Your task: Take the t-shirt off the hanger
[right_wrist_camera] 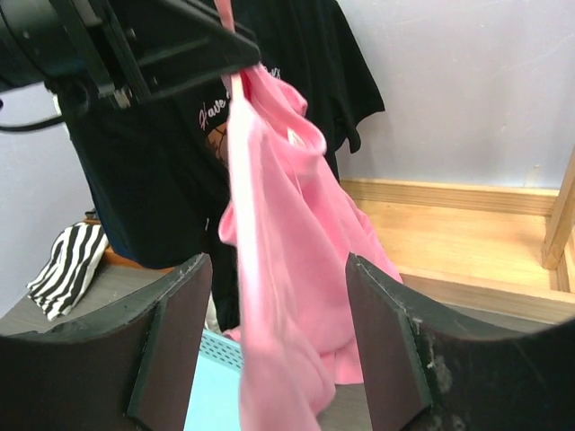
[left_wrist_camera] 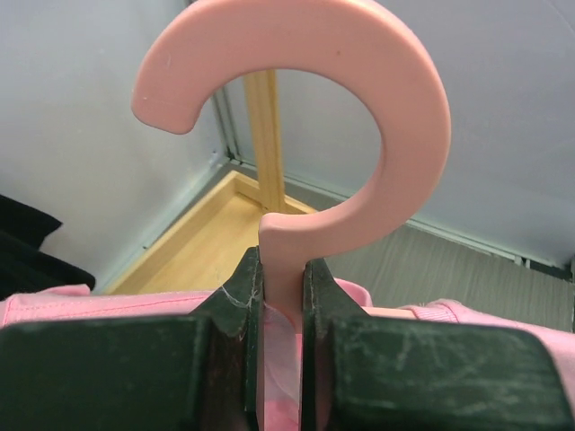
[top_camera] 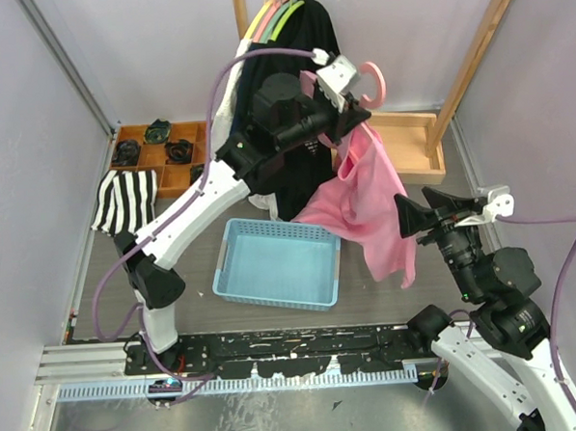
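Observation:
A pink t-shirt (top_camera: 370, 206) hangs from a pink hanger (top_camera: 373, 84), held in the air over the right side of the blue basket. My left gripper (top_camera: 345, 104) is shut on the hanger's neck just below the hook (left_wrist_camera: 296, 99); the shirt's collar shows behind the jaws (left_wrist_camera: 54, 305). My right gripper (top_camera: 414, 214) is open, level with the shirt's upper right edge. In the right wrist view the shirt (right_wrist_camera: 287, 269) hangs between and beyond my open fingers (right_wrist_camera: 171, 332), not touched.
A light blue basket (top_camera: 276, 264) sits on the floor below the shirt. A black t-shirt (top_camera: 296, 99) hangs on the wooden rack (top_camera: 473, 66) behind. A striped cloth (top_camera: 125, 200) lies at left, next to a wooden tray with dark items (top_camera: 159, 150).

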`<action>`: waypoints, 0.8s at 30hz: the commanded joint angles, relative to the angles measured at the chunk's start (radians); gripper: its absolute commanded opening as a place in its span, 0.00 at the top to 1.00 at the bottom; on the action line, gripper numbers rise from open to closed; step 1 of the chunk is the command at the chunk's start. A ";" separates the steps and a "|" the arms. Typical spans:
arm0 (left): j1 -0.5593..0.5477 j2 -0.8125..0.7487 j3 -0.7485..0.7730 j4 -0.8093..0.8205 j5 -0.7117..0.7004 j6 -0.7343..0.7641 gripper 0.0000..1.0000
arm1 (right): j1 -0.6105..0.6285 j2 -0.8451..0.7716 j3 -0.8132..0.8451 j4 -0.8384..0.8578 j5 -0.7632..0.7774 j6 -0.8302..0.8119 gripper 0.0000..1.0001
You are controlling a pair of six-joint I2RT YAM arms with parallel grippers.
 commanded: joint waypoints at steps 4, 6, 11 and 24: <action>0.070 0.070 0.221 -0.080 0.042 -0.026 1.00 | 0.002 -0.050 0.002 -0.032 -0.012 0.036 0.33; 0.077 0.095 0.272 -0.112 0.041 -0.025 1.00 | 0.003 -0.052 -0.002 -0.039 -0.013 0.039 0.33; 0.087 0.098 0.287 -0.112 0.038 -0.032 1.00 | 0.002 -0.044 -0.007 -0.054 -0.007 0.043 0.38; 0.103 0.072 0.283 -0.083 0.020 -0.063 1.00 | 0.002 -0.013 0.013 -0.127 0.003 0.075 0.86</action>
